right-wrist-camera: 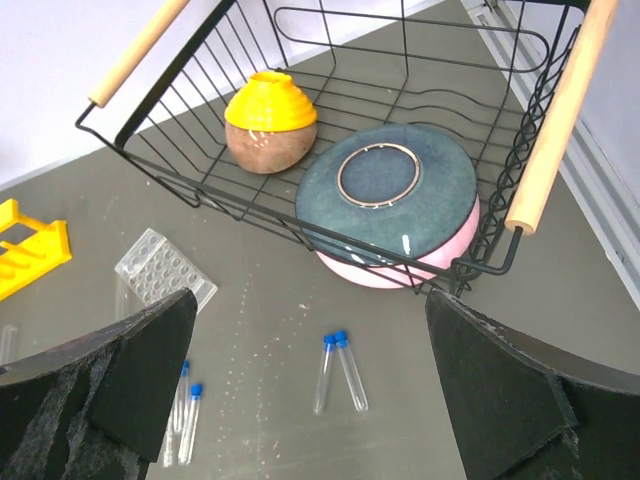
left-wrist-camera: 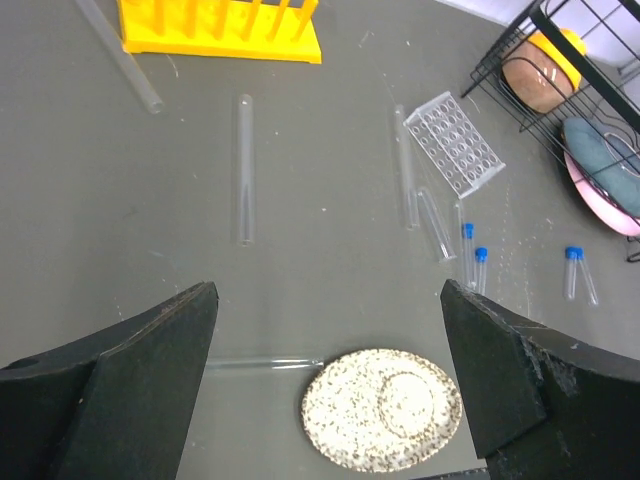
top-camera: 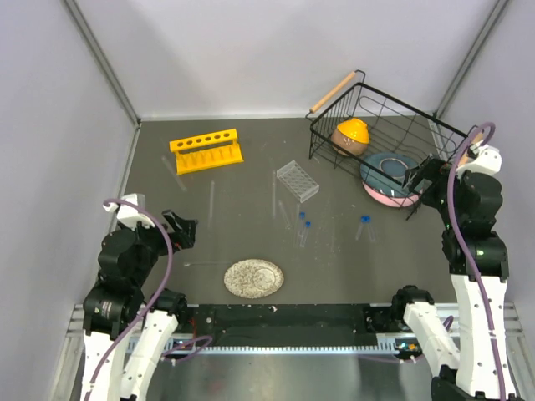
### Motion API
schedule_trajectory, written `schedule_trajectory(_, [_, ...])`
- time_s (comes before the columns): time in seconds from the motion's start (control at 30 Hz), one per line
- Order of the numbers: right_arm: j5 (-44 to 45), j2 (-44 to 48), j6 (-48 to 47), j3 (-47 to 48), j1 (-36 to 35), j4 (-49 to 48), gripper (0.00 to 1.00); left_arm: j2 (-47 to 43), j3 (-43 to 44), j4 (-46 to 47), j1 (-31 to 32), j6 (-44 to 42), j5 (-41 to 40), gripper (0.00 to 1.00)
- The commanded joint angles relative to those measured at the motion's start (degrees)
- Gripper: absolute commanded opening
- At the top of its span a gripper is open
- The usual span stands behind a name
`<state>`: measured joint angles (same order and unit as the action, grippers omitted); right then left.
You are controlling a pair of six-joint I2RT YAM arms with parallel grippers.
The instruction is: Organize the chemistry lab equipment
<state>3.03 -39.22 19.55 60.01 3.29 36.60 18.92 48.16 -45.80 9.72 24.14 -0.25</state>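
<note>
Yellow plastic picks out the six-hole tube rack, which stands upright at the far left of the grey table with none of its holes filled. The small clear grid rack sits near the table's middle, well apart from the yellow one. Several glass test tubes lie flat on the surface between and around the two racks, one just in front of the yellow rack's left end and others close beside the grid rack. A thinner tube lies with its end at the rim of the round speckled plate near the front edge. Two blue-capped vials lie side by side just on the near side of the grid rack, and a second pair of vials lies to their right, closer to the black wire basket. The basket, with wooden handles, holds a brown pot with a yellow top and an upturned teal-and-pink bowl pressed against its front wires. The left gripper hangs over the table beside the speckled plate, jaws spread wide and empty. The right gripper hangs just in front of the basket, likewise parted and holding nothing.
</note>
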Motion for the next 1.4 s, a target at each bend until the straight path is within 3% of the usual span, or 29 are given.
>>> schedule_trajectory(0.0, [0.94,-0.33,-3.45,1.69,0.40,-0.04,0.99,2.44,4.13,-1.75,0.22,-0.85,6.04,0.99])
schedule_trajectory(0.07, [-2.04,-0.33,-6.70,1.26,0.40,-0.47,0.99,3.40,4.13,-1.57,0.22,-1.20,6.84,0.99])
schedule_trajectory(0.17, [-13.45,0.46,-14.86,0.38,0.40,-0.83,0.99,4.98,3.43,-0.17,0.22,-1.90,7.11,0.99])
schedule_trajectory(0.3, [-43.54,-0.06,-35.13,-0.33,0.40,3.90,0.99,7.09,2.64,0.80,0.22,-2.69,7.72,0.99])
schedule_trajectory(0.5, [-54.95,-0.94,-38.71,-2.26,0.49,6.29,0.99,11.92,2.29,1.77,0.22,-4.89,5.09,0.99])
schedule_trajectory(0.7, [-58.13,-4.98,-40.11,-3.67,0.40,5.85,0.99,22.99,2.37,7.56,0.22,-7.35,5.00,0.99])
schedule_trajectory(0.87, [-57.52,-7.88,-40.91,-3.41,-0.65,5.85,0.99,42.92,6.23,12.93,0.22,-10.42,7.37,0.99])
schedule_trajectory(1.0, [-55.16,-10.52,-42.75,-3.41,-2.93,5.85,0.99,59.44,16.08,7.84,0.22,-12.45,4.92,0.99])
schedule_trajectory(1.37, [-49.62,-17.11,-47.58,-5.34,-14.27,2.78,0.99,77.58,22.50,10.03,0.22,-12.28,2.80,0.75])
